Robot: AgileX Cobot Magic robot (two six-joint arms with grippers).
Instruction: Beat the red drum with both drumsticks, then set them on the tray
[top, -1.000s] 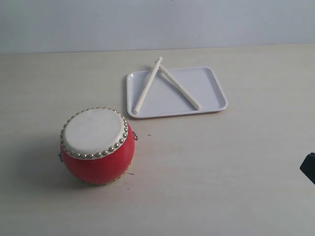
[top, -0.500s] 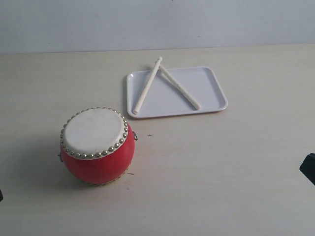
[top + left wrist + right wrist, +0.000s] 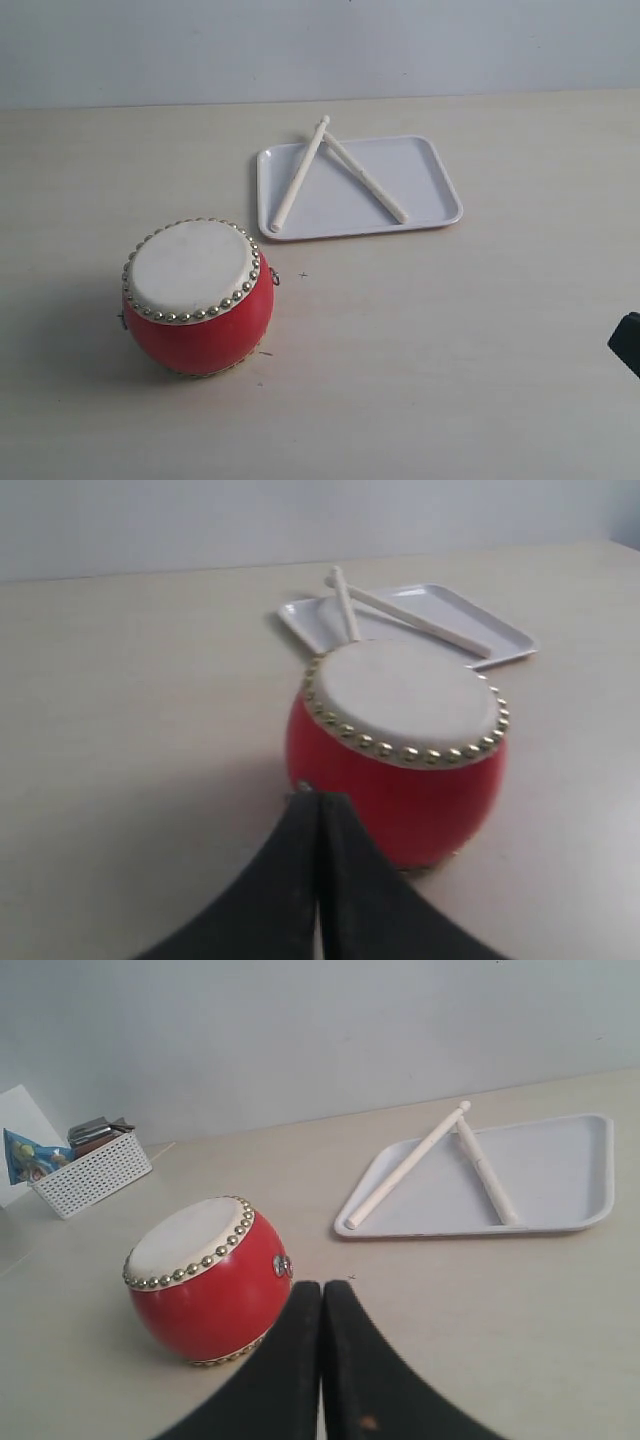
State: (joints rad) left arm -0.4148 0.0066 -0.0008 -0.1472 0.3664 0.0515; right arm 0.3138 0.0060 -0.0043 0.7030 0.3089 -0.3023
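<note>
- Over the last second almost nothing changes. A small dark bit that shows at the lower left border of the exterior view half a second ago is gone now.
- The left end effector (image 3: 318,810) has its jaws pressed together and holds nothing. It is low over the table (image 3: 450,350), near the red drum (image 3: 197,300).
- The red drum stands upright in the same place as a second ago, at the near left of the table, well apart from any edge.
- The two drumsticks (image 3: 298,175) lie unmoved on the tray (image 3: 425,190). They cross near their far ends, which stick out over the far rim.
- The right end effector (image 3: 322,1290) is also fully closed and empty. A dark part (image 3: 627,343) stays at the right border of the exterior view.
- My judgement: no stick is in hand, so either the work is not started or it is finished. I cannot tell which.
- Room: the table is bare between drum and tray and on the near right. A basket (image 3: 90,1172) stands far off beyond the drum in the right wrist view.
</note>
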